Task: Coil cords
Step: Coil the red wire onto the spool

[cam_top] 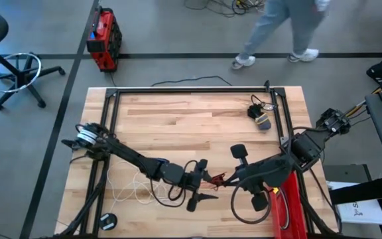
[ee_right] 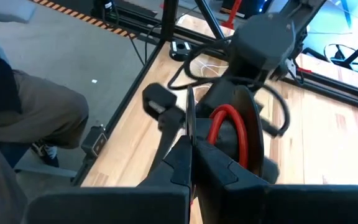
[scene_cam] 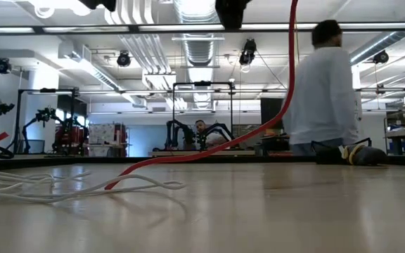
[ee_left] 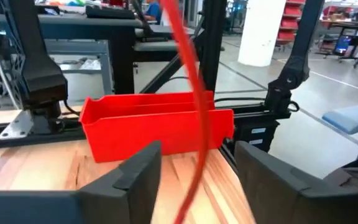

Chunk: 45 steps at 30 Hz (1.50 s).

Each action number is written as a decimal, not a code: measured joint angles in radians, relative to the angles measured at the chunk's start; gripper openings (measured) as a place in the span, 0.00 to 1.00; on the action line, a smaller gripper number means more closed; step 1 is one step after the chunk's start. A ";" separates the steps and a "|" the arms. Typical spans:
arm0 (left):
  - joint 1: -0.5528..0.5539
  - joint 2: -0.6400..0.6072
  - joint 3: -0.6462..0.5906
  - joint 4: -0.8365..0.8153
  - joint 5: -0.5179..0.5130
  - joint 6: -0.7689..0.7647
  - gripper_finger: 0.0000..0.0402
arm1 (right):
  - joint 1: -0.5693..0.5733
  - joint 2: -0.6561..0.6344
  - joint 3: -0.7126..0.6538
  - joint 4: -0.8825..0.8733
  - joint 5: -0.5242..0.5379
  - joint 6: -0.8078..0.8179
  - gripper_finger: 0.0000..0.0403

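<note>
where the two arms meet over the near middle of the wooden table (cam_top: 197,119), the red cord (cam_top: 215,178) hangs in the air between them. the left gripper (cam_top: 199,188) has its fingers spread wide; in its wrist view the red cord runs through the gap between the two fingers (ee_left: 135,174), touching neither as far as can be seen. the right gripper (ee_right: 192,163) has its fingers pressed together, pinching the red cord, which arches in a loop just beyond its tips. the white cord (cam_top: 128,191) lies in loose strands on the table beneath the left arm. a small dark coiled cord (cam_top: 260,114) sits near the far right corner. a red bin (cam_top: 288,202) rests at the near right edge. beyond the table a person (cam_top: 277,30) walks by.
</note>
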 joint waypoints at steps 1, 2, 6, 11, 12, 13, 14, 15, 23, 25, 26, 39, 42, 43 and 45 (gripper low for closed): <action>0.000 0.010 0.007 -0.004 0.001 -0.005 0.47 | 0.000 0.000 0.000 0.000 0.000 0.000 0.00; 0.000 0.015 0.014 -0.011 0.002 -0.009 0.43 | 0.000 0.000 0.000 -0.001 0.000 0.001 0.00; 0.003 -0.004 0.025 -0.145 0.023 -0.011 0.22 | 0.000 0.000 0.000 -0.007 0.000 0.008 0.00; 0.003 -0.061 0.024 -0.254 0.022 -0.005 0.03 | 0.000 0.000 0.000 -0.026 0.000 0.019 0.00; 0.003 -0.072 0.023 -0.254 0.020 -0.005 0.04 | 0.000 0.000 0.000 -0.029 0.000 0.019 0.00; 0.003 -0.083 0.021 -0.259 0.020 -0.002 0.04 | 0.000 0.000 0.000 -0.031 0.000 0.019 0.00; 0.003 -0.092 0.020 -0.268 0.020 -0.001 0.04 | 0.000 0.000 0.000 -0.034 0.000 0.019 0.00; 0.001 -0.105 0.019 -0.283 0.020 0.002 0.04 | 0.000 0.000 0.000 -0.043 0.000 0.020 0.00; -0.053 -0.288 0.019 -0.538 0.045 0.020 0.01 | 0.000 0.003 -0.018 -0.193 0.000 0.162 0.00; -0.076 -0.333 0.019 -0.552 0.045 0.055 0.01 | 0.000 0.004 -0.037 -0.217 -0.001 0.205 0.00; -0.087 -0.354 0.019 -0.550 0.042 0.077 0.01 | 0.000 0.006 -0.049 -0.215 -0.002 0.218 0.00; -0.113 -0.374 0.102 -0.546 0.044 0.257 0.00 | -0.003 0.102 -0.101 -0.110 -0.046 0.167 0.00; -0.111 -0.374 0.141 -0.595 0.053 0.272 0.00 | -0.013 0.128 -0.101 -0.073 -0.087 0.123 0.00; -0.109 -0.374 0.149 -0.606 0.059 0.277 0.00 | -0.013 0.136 -0.101 -0.058 -0.104 0.099 0.00; -0.102 -0.374 0.163 -0.627 0.091 0.283 0.00 | -0.014 0.149 -0.101 -0.017 -0.141 0.051 0.00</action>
